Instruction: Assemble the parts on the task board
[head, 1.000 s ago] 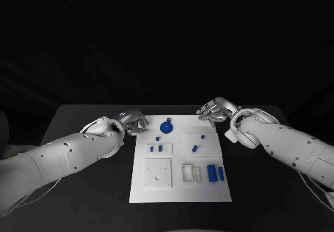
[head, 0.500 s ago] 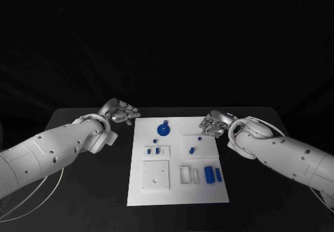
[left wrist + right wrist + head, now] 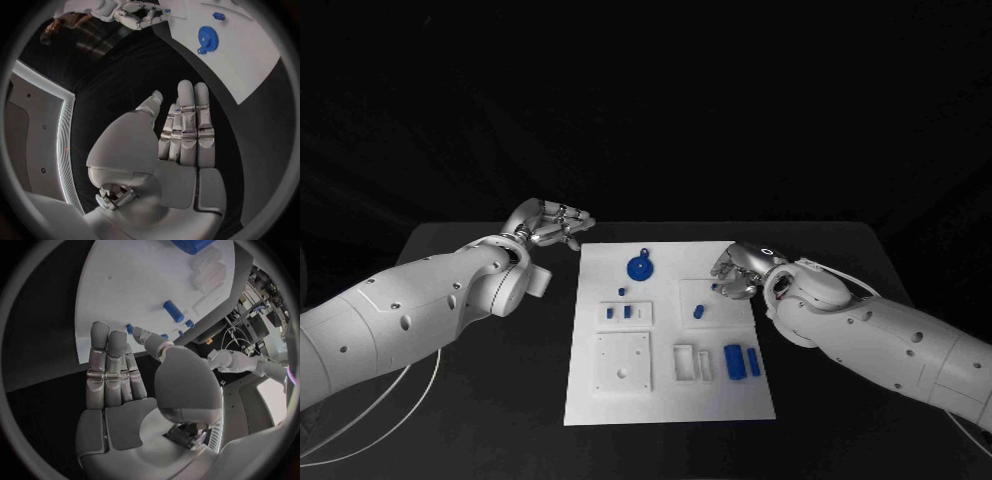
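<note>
The white task board [image 3: 668,400] lies in the middle of the black table. On it are a blue gear [image 3: 640,267], several small blue pegs such as one peg [image 3: 700,309], and two blue cylinders [image 3: 734,361] beside white blocks. My left hand [image 3: 553,225] hovers off the board's far left corner, its fingers straight and holding nothing, as the left wrist view shows it [image 3: 181,135]. My right hand [image 3: 737,272] is over the board's right edge, fingers extended and empty [image 3: 119,375], with its thumb close to a small blue peg [image 3: 130,329].
White raised blocks stand on the board: a square plate [image 3: 625,360] near the front left and a slotted block [image 3: 689,362] beside the cylinders. Black table [image 3: 488,400] stretches on both sides of the board.
My left hand has drawn back from the gear toward the table's far left. My right hand has come nearer along the board's right edge, toward the small peg.
</note>
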Available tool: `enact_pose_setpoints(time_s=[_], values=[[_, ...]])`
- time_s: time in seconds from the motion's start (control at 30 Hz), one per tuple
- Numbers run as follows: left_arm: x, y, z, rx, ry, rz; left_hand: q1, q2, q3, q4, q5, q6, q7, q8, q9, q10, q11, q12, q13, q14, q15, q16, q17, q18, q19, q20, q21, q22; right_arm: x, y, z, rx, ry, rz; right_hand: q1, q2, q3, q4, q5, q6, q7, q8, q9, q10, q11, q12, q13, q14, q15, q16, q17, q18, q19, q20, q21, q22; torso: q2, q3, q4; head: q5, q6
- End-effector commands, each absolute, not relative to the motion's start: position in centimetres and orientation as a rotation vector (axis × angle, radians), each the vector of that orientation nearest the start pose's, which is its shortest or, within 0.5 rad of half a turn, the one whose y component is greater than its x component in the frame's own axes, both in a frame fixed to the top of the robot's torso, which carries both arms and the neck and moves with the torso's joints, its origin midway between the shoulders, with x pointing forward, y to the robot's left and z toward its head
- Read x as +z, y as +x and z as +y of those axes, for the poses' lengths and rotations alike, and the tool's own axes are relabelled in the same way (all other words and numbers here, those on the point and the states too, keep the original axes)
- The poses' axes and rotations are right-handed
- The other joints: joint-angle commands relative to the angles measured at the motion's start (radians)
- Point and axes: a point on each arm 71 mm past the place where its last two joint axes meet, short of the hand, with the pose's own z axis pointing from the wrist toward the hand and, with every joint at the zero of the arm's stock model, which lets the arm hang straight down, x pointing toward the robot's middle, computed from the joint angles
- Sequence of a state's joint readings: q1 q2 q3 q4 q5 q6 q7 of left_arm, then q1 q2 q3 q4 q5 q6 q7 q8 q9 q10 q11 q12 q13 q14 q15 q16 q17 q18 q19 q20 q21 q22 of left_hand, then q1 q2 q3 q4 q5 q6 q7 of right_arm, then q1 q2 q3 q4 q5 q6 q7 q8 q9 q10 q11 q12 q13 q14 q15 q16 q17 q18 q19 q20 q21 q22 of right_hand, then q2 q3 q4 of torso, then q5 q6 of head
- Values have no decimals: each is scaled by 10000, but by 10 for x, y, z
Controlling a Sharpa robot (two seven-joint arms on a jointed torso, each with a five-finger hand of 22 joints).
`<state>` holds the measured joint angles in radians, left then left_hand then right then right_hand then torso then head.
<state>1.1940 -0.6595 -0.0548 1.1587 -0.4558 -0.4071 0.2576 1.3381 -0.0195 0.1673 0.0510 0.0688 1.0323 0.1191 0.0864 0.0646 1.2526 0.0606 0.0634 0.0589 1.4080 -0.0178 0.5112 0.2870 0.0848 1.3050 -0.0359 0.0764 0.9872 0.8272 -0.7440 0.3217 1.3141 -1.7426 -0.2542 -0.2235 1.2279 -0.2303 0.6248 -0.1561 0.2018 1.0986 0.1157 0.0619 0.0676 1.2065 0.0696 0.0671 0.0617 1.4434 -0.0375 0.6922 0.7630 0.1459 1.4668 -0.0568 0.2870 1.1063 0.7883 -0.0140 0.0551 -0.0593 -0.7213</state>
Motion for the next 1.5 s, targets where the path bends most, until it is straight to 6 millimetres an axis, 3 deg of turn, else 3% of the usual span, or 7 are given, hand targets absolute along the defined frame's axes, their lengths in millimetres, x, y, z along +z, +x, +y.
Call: enact_pose_setpoints(time_s=[0.03, 0.37, 0.63, 0.7, 0.77, 0.83, 1.5], values=[[-203, 549, 228, -11169, -8120, 14262, 47, 94, 19, 34, 65, 41, -9, 65, -7, 55, 13, -21, 12, 94, -2, -61, 20, -132, 61, 2, -9, -26, -267, 492, -232, 3568, -481, 17097, 19, -88, 137, -23, 134, 87, 8, 13, 9, 89, -6, -62, -11, 59, 34, 52, 5, 12, 392, 9, 128, 30, 6, 28, -8, 12, -35], [-202, 548, 229, -11184, -8230, 14227, 64, 123, 97, 31, 115, 50, -15, 66, -7, 62, 8, -22, 11, 146, -8, -221, 161, -162, 87, -21, 8, -200, -276, 487, -226, 3250, -914, 17594, -26, -53, 244, -97, 393, 346, -66, 16, 23, 409, -100, -59, -6, 60, -15, 141, 50, -37, 355, -42, 317, 118, 9, 21, -24, 9, -93], [-202, 549, 227, -11219, -8201, 14295, 70, 133, 132, 20, 152, 48, -11, 64, -7, 59, 8, -21, 12, 142, -7, -225, 176, -158, 79, -19, 17, -199, -279, 486, -221, 3186, -929, 17485, -6, 66, 360, -145, 245, 517, -111, 17, 32, 594, -160, -58, -3, 45, -65, 163, 82, -60, 339, -90, 387, 201, 7, 21, -8, 10, -95], [-202, 549, 227, -11216, -8203, 14309, 69, 134, 146, 16, 153, 48, -11, 64, -7, 57, 9, -21, 12, 140, -7, -227, 184, -157, 76, -18, 22, -198, -280, 486, -220, 3185, -946, 17494, 24, 158, 366, -146, 133, 644, -147, 35, 49, 723, -205, -45, 3, 56, -87, 171, 89, -77, 345, -103, 464, 241, 7, 23, -8, 20, -104], [-202, 549, 227, -11210, -8208, 14327, 69, 134, 146, 16, 153, 48, -11, 64, -7, 57, 9, -21, 12, 140, -7, -227, 184, -157, 76, -18, 22, -198, -282, 486, -218, 3194, -982, 17530, 145, 494, 346, -160, -558, 983, -235, 67, 120, 1117, -346, -27, 36, 78, -156, 184, 105, -145, 367, -155, 672, 337, 8, 32, -13, 24, -116], [-202, 549, 227, -11209, -8212, 14342, 69, 134, 146, 16, 153, 48, -11, 64, -7, 57, 9, -21, 12, 140, -7, -227, 184, -157, 76, -18, 22, -198, -284, 485, -216, 3190, -1036, 17575, 119, 602, 284, -202, -713, 1051, -258, 29, 140, 1164, -366, -48, 32, 87, -166, 187, 113, -192, 366, -178, 727, 372, 9, 30, -13, 26, -132], [-205, 550, 226, -11649, -8324, 14746, 8, 113, 110, -12, 84, 12, 7, 56, -5, 0, 34, -21, 12, 92, 17, -277, 208, -153, 39, 3, 24, -215, -300, 479, -208, 2171, -1731, 17783, 15, 1005, 110, -707, -762, 1459, -346, 24, 209, 1504, -485, -44, 44, 106, -252, 197, 211, -365, 329, -292, 1466, 976, 4, 30, -20, 37, -194]])
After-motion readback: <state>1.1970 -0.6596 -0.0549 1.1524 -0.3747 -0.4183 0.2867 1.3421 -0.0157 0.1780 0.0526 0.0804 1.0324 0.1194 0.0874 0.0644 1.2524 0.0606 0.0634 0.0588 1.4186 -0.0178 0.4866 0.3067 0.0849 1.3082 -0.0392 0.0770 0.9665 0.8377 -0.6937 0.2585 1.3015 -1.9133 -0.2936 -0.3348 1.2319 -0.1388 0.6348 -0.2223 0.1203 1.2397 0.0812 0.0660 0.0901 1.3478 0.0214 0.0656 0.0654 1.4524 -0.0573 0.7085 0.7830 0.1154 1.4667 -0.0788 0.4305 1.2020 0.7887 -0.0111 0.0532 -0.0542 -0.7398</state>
